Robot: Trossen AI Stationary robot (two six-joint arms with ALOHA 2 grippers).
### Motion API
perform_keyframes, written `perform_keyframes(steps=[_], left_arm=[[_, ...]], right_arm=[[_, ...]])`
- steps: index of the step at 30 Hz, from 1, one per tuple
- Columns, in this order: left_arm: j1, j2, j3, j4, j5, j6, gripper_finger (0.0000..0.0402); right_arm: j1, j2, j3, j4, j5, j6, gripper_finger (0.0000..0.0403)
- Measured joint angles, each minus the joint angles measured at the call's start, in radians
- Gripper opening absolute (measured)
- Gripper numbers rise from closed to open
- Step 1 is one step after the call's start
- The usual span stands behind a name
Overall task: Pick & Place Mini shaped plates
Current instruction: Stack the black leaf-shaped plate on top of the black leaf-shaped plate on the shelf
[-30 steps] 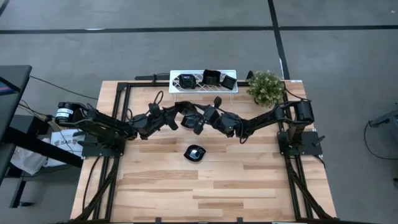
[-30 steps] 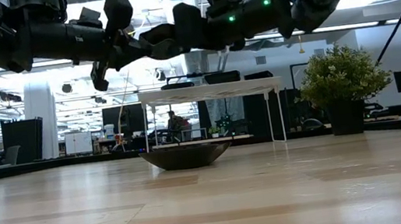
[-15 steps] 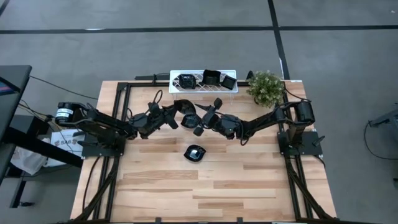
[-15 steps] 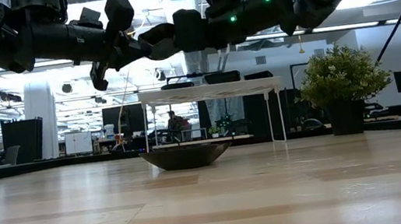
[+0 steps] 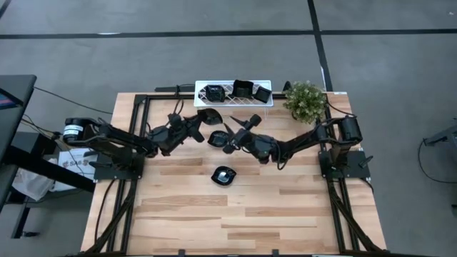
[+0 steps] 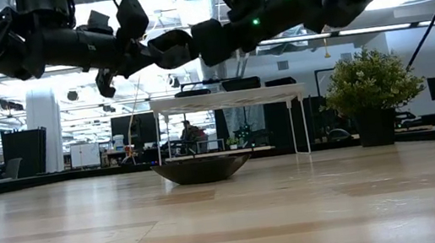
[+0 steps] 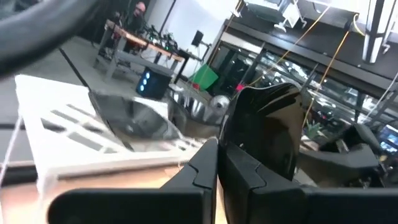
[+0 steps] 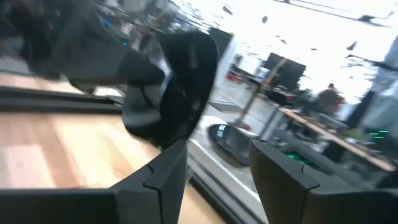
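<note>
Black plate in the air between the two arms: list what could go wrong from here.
1. The left gripper pinches the black plate by its edge alone, high over the table; it may slip and drop.
2. The right gripper stands open close to the plate and could knock it while backing off.
3. The white rack already carries three plates, so setting this one down may bump them.

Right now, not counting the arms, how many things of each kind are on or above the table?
Mini shaped plates: 6 (three on the rack, two on the table, one held in the left gripper)
White rack: 1
Potted plant: 1
Total: 8
</note>
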Motion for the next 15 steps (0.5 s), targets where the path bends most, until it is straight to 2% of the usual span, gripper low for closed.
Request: perform_keyframes(steps=[4, 10, 15], left_arm=[[0.015, -0.048, 0.000, 0.002, 0.000, 0.068, 0.0016], [0.022, -0.170, 0.000, -0.026, -0.001, 0.195, 0.0011], [0.038, -0.284, 0.015, -0.205, -0.001, 0.208, 0.0008]], right_arm=[[0.020, -0.001, 0.000, 0.016, 0.097, -0.083, 0.0156], [0.053, -0.007, 0.000, -0.006, 0.181, -0.234, 0.0128], [0.077, -0.027, -0.002, -0.179, 0.178, -0.217, 0.0081]])
